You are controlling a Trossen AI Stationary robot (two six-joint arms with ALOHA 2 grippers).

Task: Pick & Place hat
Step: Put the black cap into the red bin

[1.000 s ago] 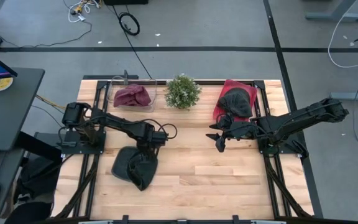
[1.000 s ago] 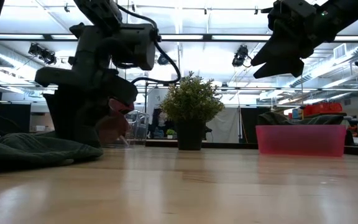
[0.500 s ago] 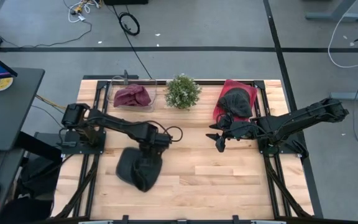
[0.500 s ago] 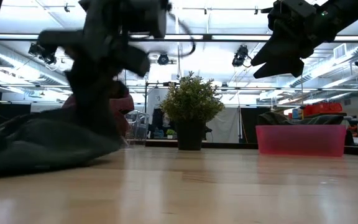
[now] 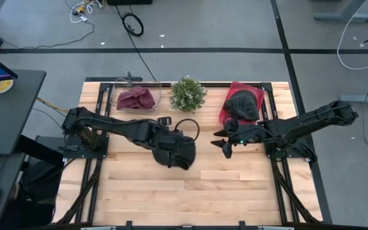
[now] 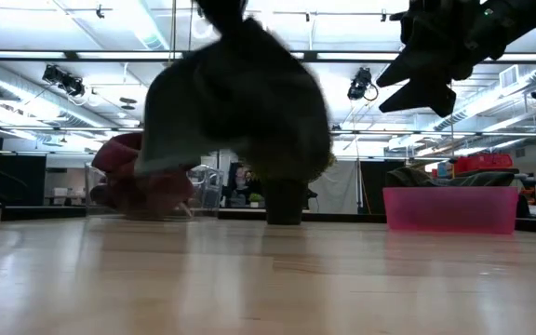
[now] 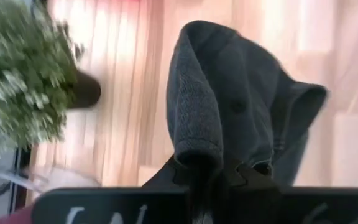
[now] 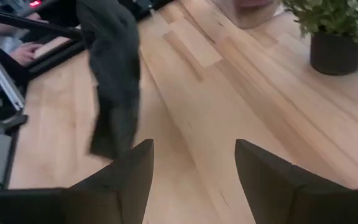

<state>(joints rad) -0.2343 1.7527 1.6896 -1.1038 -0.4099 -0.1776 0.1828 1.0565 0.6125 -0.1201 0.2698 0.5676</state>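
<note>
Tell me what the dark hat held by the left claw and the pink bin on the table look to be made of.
Dark hat: likely a soft knit or fleece, matte; its surface looks nubbly and it hangs limp in folds from the left claw. Pink bin: probably translucent plastic, smooth with a slight sheen; straight rigid walls with light showing through.

Your table (image 5: 235, 185) is a pale wooden slab with a dark frame. Along its 12 o'clock edge, three things rest directly on it: a clear bin (image 5: 135, 100) holding a maroon cloth toward 11 o'clock, a small potted plant (image 5: 188, 94) at 12, and a red bin (image 5: 237, 96) holding a dark hat toward 1 o'clock. You will find the near half, from 3 through 6 to 9 o'clock, showing bare planks. The low view shows the plant pot (image 6: 285, 202) and red bin standing on the far edge.
</note>
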